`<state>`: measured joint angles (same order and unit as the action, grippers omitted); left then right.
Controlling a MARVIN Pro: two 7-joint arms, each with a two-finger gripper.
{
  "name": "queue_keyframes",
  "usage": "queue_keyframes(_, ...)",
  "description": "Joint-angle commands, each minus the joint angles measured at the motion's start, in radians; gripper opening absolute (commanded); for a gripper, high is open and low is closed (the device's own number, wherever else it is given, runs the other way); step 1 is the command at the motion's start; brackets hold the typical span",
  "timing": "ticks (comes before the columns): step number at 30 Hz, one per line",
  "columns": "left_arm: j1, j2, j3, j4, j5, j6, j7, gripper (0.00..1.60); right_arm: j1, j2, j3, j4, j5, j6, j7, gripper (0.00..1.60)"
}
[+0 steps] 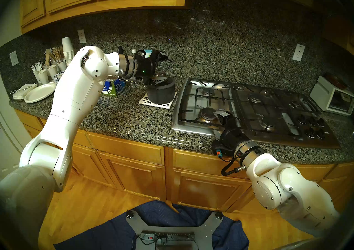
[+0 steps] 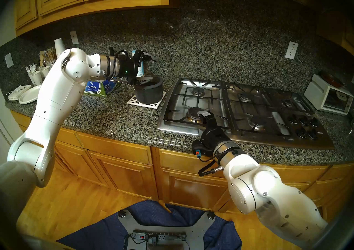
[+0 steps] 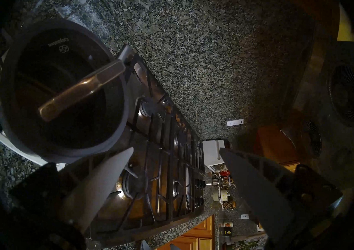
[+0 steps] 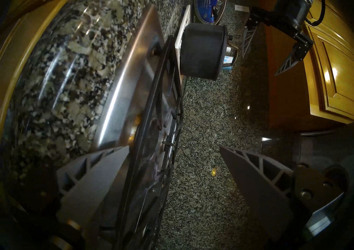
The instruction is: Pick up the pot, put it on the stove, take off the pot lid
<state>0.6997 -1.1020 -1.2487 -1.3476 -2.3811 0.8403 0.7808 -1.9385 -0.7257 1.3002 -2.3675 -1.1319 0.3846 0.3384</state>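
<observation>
1. Kitchen: speckled granite counter (image 1: 122, 117), wood cabinets above and below, granite backsplash.
2. Pot (image 1: 161, 93) sits on a white trivet (image 1: 157, 104) on the counter, just left of the stove (image 1: 249, 109). Not on a burner.
3. Lid (image 3: 63, 82) is on the pot, loop handle up; the pot's long silver handle runs left toward the foil box (image 1: 115, 88).
4. Left gripper (image 1: 161, 69) hangs above the pot with its fingers spread wide: one fingertip sits just above the lid, the other well above it. Holding nothing; contact with the lid not clear from any view.
5. Right gripper (image 1: 220, 114) is over the stove's front-left corner, near the front-left burner, fingers wide apart, empty. Well apart from the pot.
6. Stove: steel top, black grates, knobs at front right, nothing on the grates.
7. Further out: white toaster oven (image 1: 333, 98) at far right; paper plates (image 1: 39, 92), paper cups (image 1: 68, 52) and plastic forks at far left.
</observation>
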Motion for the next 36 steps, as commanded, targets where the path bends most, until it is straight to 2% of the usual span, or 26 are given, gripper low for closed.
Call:
queue_keyframes(1, -0.061, 0.006, -0.034, -0.002, -0.017, 0.0, -0.008, 1.6, 0.013, -0.002, 0.011, -0.023, -0.004, 0.0, -0.013, 1.6)
queue_keyframes(16, -0.096, 0.027, -0.057, 0.024, -0.013, 0.002, 0.006, 1.6, 0.013, -0.003, 0.011, -0.023, -0.004, -0.001, -0.011, 1.6)
queue_keyframes(27, -0.075, 0.064, -0.07, -0.023, -0.011, -0.012, 0.037, 1.6, 0.013, -0.003, 0.011, -0.023, -0.005, -0.001, -0.011, 1.6)
queue_keyframes(36, -0.041, 0.096, -0.085, -0.07, 0.012, -0.052, 0.055, 1.6, 0.012, -0.003, 0.012, -0.023, -0.005, -0.001, -0.012, 1.6)
